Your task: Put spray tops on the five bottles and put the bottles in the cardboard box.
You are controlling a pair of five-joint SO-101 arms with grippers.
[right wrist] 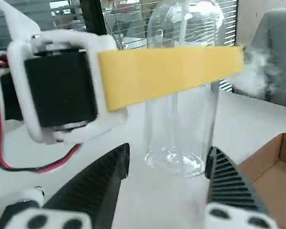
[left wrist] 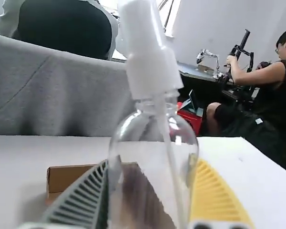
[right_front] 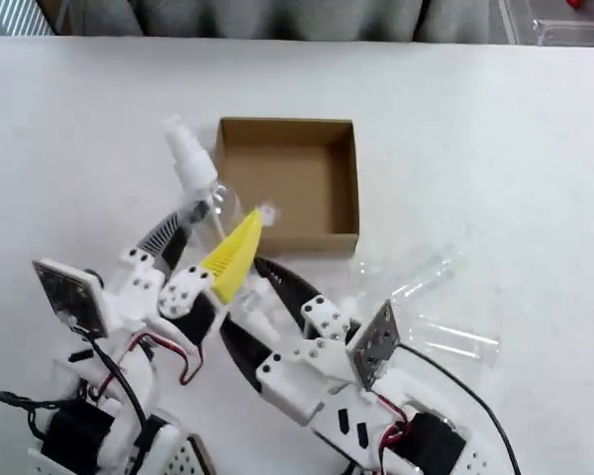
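- Fingers of the right gripper (right_front: 240, 297), both black, stand wide apart nearest the arm bases, holding nothing; the clamped bottle's base sits just beyond their tips.
- Two uncapped clear bottles (right_front: 460, 341) lie on the white table (right_front: 495, 148) to the right, just beside that arm.
- The left gripper (right_front: 218, 220) is a little farther out, its yellow and grey fingers closed on a clear bottle (left wrist: 152, 157) with a white spray top (left wrist: 148, 52).
- The cardboard box (right_front: 287, 178) sits open just right of that bottle, farther back.
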